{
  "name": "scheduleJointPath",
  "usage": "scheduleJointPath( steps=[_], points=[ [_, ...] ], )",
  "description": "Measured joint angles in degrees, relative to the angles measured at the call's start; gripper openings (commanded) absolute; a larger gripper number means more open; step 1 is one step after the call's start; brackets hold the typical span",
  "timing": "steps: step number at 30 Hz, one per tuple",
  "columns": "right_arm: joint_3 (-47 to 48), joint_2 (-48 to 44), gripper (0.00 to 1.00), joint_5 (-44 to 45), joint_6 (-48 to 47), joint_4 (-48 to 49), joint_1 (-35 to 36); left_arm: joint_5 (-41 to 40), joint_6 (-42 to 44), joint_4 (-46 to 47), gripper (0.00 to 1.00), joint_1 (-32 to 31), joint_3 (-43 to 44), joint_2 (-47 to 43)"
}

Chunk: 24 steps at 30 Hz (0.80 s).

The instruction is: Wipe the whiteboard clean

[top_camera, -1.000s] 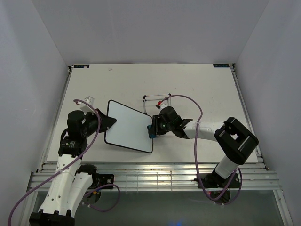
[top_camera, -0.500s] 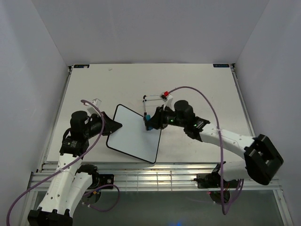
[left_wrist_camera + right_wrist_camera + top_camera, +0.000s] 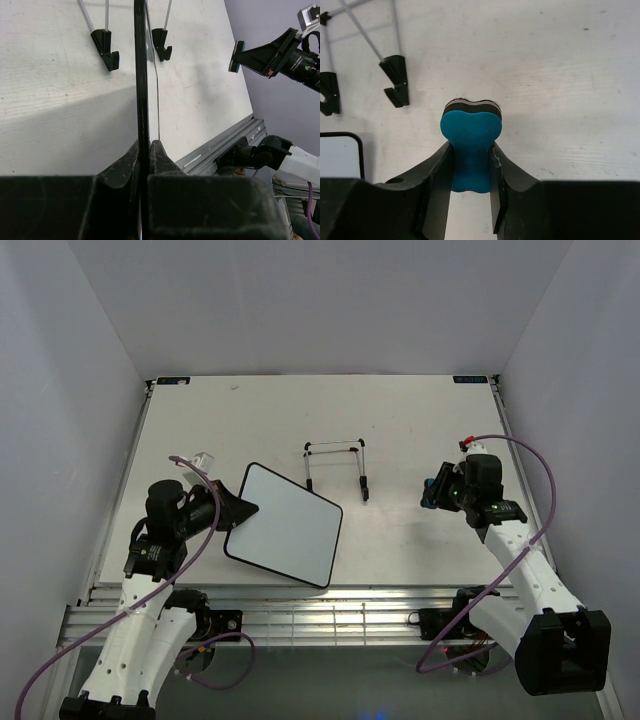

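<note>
The whiteboard (image 3: 285, 525) is white with a thin black frame and shows no marks in the top view. It is tilted above the table's near left part. My left gripper (image 3: 240, 510) is shut on its left edge. In the left wrist view the board's black edge (image 3: 141, 75) runs straight up from between the fingers. My right gripper (image 3: 432, 492) is shut on the blue bone-shaped eraser (image 3: 471, 135), held over the table's right part, well apart from the board. A corner of the board (image 3: 340, 155) shows at the left of the right wrist view.
A thin silver-grey wire stand (image 3: 338, 465) sits at the table's middle, between the board and the right gripper; its feet show in the left wrist view (image 3: 107, 47) and the right wrist view (image 3: 397, 80). The aluminium rail (image 3: 330, 615) runs along the near edge.
My right gripper has pulled the eraser off the board and swung far to the right across the stand. The board has shifted and tilted slightly in my left gripper.
</note>
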Motion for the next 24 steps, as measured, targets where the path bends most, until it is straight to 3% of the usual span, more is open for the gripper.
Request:
scheduleJointPath(
  steps=[5, 14, 24],
  points=[
    [0.00, -0.02, 0.17, -1.29, -1.25, -3.17, -4.11, 0.33, 0.13, 0.00, 0.00, -0.02, -0.04, -0.09],
    [-0.57, 3.37, 0.17, -1.22, -1.49, -2.82, -4.13, 1.31, 0.61, 0.42, 0.00, -0.15, -0.59, -1.29],
    [-0.76, 13.92, 0.18, 5.44, -1.55, -1.33, -0.79, 3.34, 1.73, 0.42, 0.00, -0.26, -1.01, -2.64]
  ],
)
